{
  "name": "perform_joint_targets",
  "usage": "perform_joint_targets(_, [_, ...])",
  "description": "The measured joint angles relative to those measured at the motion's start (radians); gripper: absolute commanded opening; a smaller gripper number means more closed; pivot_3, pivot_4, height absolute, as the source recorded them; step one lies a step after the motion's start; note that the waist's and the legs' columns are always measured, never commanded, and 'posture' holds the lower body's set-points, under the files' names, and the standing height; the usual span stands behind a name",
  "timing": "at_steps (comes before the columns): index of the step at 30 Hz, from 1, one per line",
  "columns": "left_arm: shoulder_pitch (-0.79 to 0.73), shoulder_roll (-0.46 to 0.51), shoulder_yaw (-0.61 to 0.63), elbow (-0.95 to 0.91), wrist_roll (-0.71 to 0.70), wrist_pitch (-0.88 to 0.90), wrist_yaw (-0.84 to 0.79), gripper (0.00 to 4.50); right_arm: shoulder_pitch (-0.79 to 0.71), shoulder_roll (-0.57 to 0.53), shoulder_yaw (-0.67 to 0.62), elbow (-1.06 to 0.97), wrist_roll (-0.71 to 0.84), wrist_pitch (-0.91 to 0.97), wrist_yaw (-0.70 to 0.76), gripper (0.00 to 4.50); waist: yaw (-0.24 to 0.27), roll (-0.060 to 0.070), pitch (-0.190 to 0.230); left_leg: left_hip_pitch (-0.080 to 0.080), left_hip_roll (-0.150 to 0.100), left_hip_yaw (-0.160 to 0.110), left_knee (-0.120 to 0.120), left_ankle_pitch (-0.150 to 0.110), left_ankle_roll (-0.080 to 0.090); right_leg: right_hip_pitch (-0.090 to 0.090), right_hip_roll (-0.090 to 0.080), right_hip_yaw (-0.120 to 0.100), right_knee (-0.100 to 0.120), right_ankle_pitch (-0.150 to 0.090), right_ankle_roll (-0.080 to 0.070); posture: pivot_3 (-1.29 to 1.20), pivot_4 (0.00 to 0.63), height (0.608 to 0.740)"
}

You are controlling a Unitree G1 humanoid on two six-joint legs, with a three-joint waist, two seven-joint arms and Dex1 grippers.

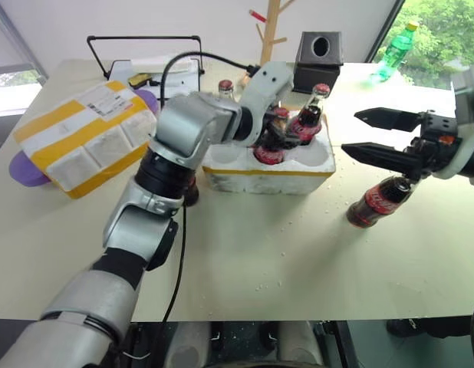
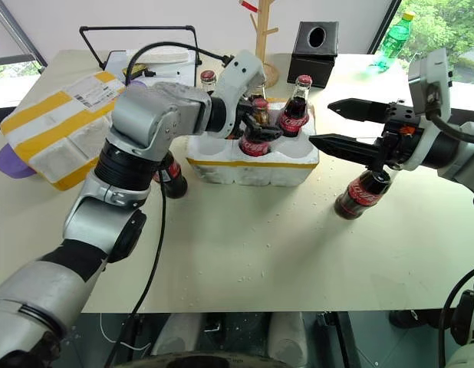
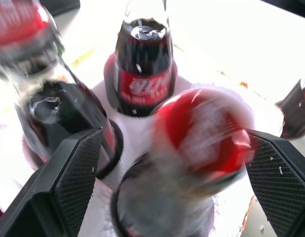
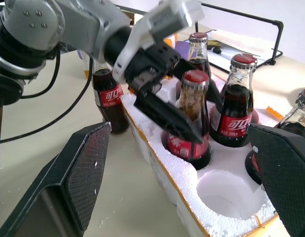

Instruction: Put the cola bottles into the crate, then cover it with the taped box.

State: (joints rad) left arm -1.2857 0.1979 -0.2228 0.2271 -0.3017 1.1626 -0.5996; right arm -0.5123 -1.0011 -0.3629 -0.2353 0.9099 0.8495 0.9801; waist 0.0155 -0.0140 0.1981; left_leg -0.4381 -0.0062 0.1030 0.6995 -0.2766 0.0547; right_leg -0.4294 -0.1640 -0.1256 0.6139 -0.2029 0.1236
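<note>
Left gripper (image 3: 172,143): wide open over the crate (image 1: 298,178), one finger (image 3: 73,173) on each side of a red-capped bottle (image 4: 192,121) seated in a front well. Clear gaps between pads and glass in the left wrist view; nothing gripped.

Right gripper (image 1: 350,132): also fully open and empty, held level above the table (image 1: 298,261) just right of the crate, tips toward it.

Below it, on the table: a cola bottle (image 1: 379,201), standing upright, neck hidden behind the lower finger. Cannot tell whether touching that finger.

In the crate, around the front bottle: a second bottle (image 4: 241,98) upright just behind it, a third (image 4: 196,49) at the back, a fourth (image 4: 303,116) at the far side, cut off at the frame edge. Beside the front bottle, an empty well (image 4: 224,192), round and white.

Outside the crate, at its left end: one more bottle (image 4: 109,96) standing upright on the table, close to the foam wall, partly hidden by the left arm in the head views.

Crate itself: middle of the table, yellow strip along its upper front edge.

Taped box (image 1: 87,138): far left on the table, apart from the crate, broad labelled face up, tilted, with something purple (image 1: 22,167) underneath.

At the back: black tissue box (image 1: 317,54), wooden stand (image 1: 271,31), green bottle (image 1: 394,47).
</note>
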Motion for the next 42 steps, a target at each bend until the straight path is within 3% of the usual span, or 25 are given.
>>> perform_joint_targets(9, [-0.245, 0.083, 0.097, 0.092, -0.094, 0.099, -0.098, 4.45, 0.000, 0.001, 0.004, 0.011, -0.006, -0.012, 0.005, 4.50, -0.002, 0.000, 0.000, 0.000, 0.000, 0.000, 0.000, 0.000, 0.000, 0.000, 0.000, 0.000, 0.000, 0.000, 0.000, 0.00, 0.150, 0.740])
perform_joint_targets(13, [-0.369, 0.206, 0.139, 0.152, -0.136, 0.137, -0.178, 4.45, -0.001, 0.001, 0.005, 0.027, -0.015, -0.016, 0.007, 4.50, -0.005, 0.001, 0.000, 0.000, 0.000, 0.001, -0.001, 0.000, 0.000, -0.001, 0.000, 0.000, 0.000, 0.000, 0.000, 0.00, 0.150, 0.740])
perform_joint_targets(16, [-0.379, 0.335, 0.155, 0.151, -0.166, 0.115, -0.289, 4.45, -0.002, 0.001, 0.006, 0.034, -0.022, -0.020, 0.014, 4.50, -0.007, 0.002, -0.001, 0.001, 0.000, 0.001, -0.001, 0.000, 0.000, -0.001, 0.000, 0.000, 0.001, 0.000, 0.000, 0.00, 0.150, 0.740])
perform_joint_targets(19, [-0.267, 0.552, 0.139, 0.097, -0.176, -0.021, -0.504, 4.45, -0.003, -0.002, 0.005, 0.043, -0.024, -0.021, 0.031, 4.50, -0.014, 0.005, -0.001, 0.001, 0.000, 0.002, -0.002, 0.000, -0.001, -0.001, 0.000, 0.001, 0.001, 0.000, 0.000, 0.00, 0.150, 0.740])
perform_joint_targets(25, [0.051, 0.848, 0.156, 0.086, -0.166, -0.331, -0.865, 4.45, -0.007, -0.038, 0.009, 0.044, -0.027, -0.021, 0.087, 4.50, -0.013, 0.005, -0.001, 0.001, 0.001, 0.002, -0.001, 0.000, -0.001, -0.002, 0.000, 0.001, 0.000, 0.000, 0.000, 0.00, 0.150, 0.740])
perform_joint_targets(29, [0.262, 0.993, 0.220, 0.114, -0.167, -0.418, -0.987, 4.45, -0.012, -0.071, 0.018, 0.044, -0.026, -0.020, 0.138, 4.50, -0.008, 0.005, -0.001, -0.001, 0.001, 0.001, 0.000, 0.000, -0.001, -0.003, 0.000, 0.001, 0.000, 0.000, 0.000, 0.00, 0.150, 0.740])
perform_joint_targets(33, [0.508, 1.019, 0.306, 0.079, -0.175, -0.475, -0.998, 4.45, -0.017, -0.090, 0.038, 0.027, -0.012, -0.006, 0.191, 4.50, -0.003, 0.006, -0.001, -0.002, 0.000, 0.001, 0.000, -0.001, 0.001, -0.003, -0.001, 0.001, 0.001, 0.000, 0.000, 0.00, 0.150, 0.740])
perform_joint_targets(36, [0.707, 0.979, 0.380, -0.020, -0.204, -0.481, -0.952, 4.45, -0.024, -0.097, 0.050, -0.003, 0.010, 0.011, 0.217, 4.50, -0.003, 0.005, -0.001, -0.004, 0.000, 0.001, 0.001, -0.001, 0.001, -0.005, -0.001, 0.001, 0.000, 0.000, -0.001, 0.00, 0.150, 0.740])
perform_joint_targets(42, [0.815, 0.866, 0.441, -0.166, -0.245, -0.498, -0.836, 4.45, -0.061, -0.095, 0.086, -0.003, 0.016, 0.021, 0.214, 4.50, -0.003, 0.005, -0.001, -0.003, 0.000, 0.001, 0.001, -0.001, 0.001, -0.005, -0.001, 0.001, 0.001, 0.000, -0.001, 0.00, 0.150, 0.740])
